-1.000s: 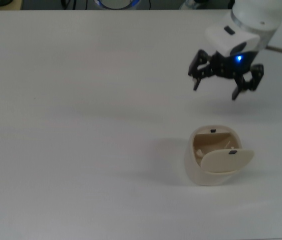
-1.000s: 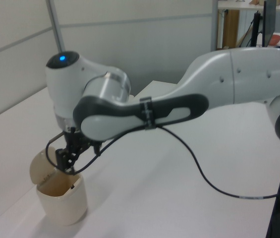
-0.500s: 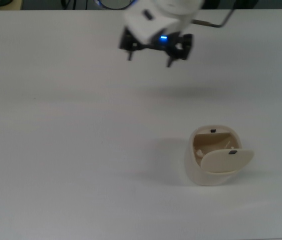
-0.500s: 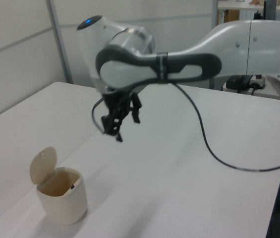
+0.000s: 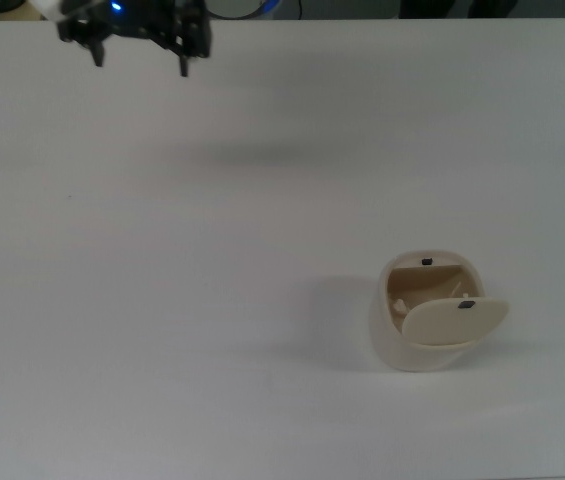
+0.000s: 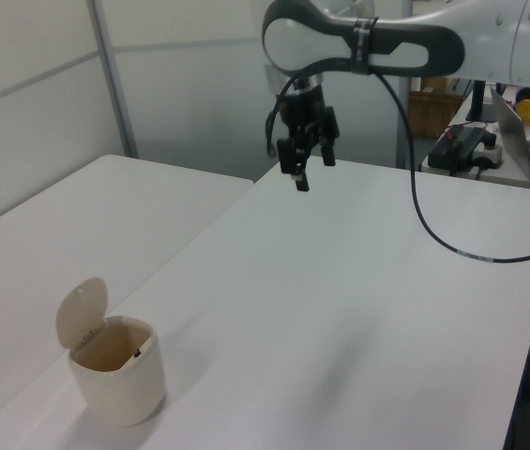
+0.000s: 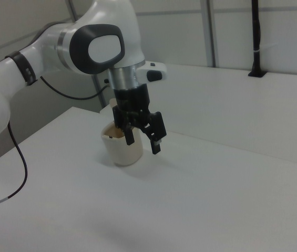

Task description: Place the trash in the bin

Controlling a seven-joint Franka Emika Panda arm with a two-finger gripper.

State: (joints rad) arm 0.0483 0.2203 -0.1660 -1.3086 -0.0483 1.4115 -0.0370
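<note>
Gripper [image 5: 140, 58] hangs open and empty, far top-left in the top view, well away from bin [image 5: 432, 318]. Lid's ajar, w/ no trash visible anywhere; main risk imo is it missed.

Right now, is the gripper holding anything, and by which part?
Nothing is held. The gripper hangs open and empty above the table, far from the bin.
</note>
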